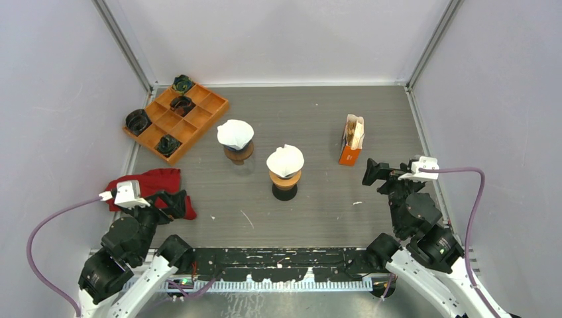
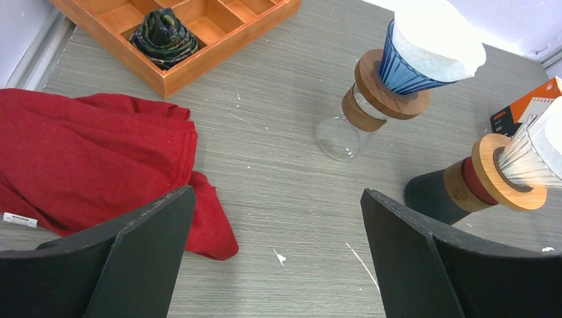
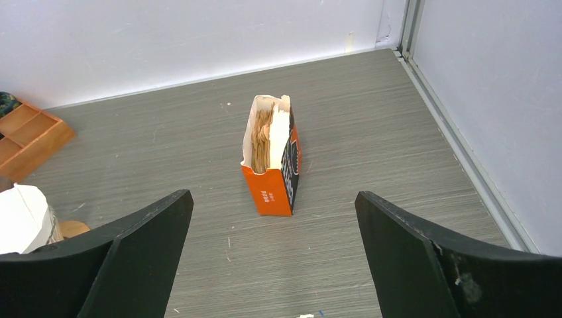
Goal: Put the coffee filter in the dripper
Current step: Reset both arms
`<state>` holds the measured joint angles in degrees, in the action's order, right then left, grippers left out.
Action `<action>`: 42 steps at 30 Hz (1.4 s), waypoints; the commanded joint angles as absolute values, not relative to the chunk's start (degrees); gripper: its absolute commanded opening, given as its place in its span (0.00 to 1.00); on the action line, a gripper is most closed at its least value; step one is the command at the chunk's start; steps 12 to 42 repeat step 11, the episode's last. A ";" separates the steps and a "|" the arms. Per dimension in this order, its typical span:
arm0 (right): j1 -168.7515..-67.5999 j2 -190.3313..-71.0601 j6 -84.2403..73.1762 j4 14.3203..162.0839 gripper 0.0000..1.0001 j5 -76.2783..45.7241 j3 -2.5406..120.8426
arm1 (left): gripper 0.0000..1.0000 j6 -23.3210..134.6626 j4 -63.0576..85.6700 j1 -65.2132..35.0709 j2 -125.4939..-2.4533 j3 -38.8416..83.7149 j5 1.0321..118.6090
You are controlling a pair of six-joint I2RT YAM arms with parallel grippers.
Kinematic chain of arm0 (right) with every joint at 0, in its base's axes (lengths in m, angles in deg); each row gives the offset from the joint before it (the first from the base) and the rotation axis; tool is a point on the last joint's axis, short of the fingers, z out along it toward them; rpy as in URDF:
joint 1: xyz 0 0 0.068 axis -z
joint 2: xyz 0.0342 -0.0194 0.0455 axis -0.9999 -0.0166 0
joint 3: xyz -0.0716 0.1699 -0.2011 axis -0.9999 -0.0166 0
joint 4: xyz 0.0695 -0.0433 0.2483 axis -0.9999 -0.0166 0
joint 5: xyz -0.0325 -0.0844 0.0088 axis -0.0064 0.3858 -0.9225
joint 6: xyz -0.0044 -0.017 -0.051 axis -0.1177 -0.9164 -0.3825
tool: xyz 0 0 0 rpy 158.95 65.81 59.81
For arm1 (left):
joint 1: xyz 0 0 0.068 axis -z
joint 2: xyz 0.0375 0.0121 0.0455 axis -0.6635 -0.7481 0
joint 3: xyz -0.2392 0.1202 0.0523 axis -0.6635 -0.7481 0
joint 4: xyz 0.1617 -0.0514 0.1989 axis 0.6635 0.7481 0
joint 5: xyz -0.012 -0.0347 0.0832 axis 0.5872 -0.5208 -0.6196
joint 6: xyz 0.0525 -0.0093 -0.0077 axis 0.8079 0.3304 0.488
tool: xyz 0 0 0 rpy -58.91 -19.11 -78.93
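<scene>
Orange filter box (image 3: 268, 192) stands narrow and light; right fingers (image 3: 132, 252), open and empty like left fingers (image 2: 132, 265), could topple it.

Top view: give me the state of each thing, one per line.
Left gripper, open, empty.
Right gripper, open, empty.
Far dripper, upright, white filter in it.
Near dripper, upright, white filter in it.
Filter box, upright, top open, brown filters inside.
Red cloth, crumpled.
Wooden tray, partly filled.
</scene>
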<state>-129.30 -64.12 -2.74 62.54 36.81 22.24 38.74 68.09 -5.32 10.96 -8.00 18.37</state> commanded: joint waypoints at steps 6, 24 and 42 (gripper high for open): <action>-129.13 -65.00 -2.24 64.20 1.00 36.68 22.99 | 0.99 37.90 66.85 -5.54 11.33 -8.43 18.06; -129.20 -66.09 -2.61 64.12 1.00 35.48 23.31 | 0.99 37.94 66.81 -5.54 11.28 -8.40 18.07; -129.20 -66.09 -2.61 64.12 1.00 35.48 23.31 | 0.99 37.94 66.81 -5.54 11.28 -8.40 18.07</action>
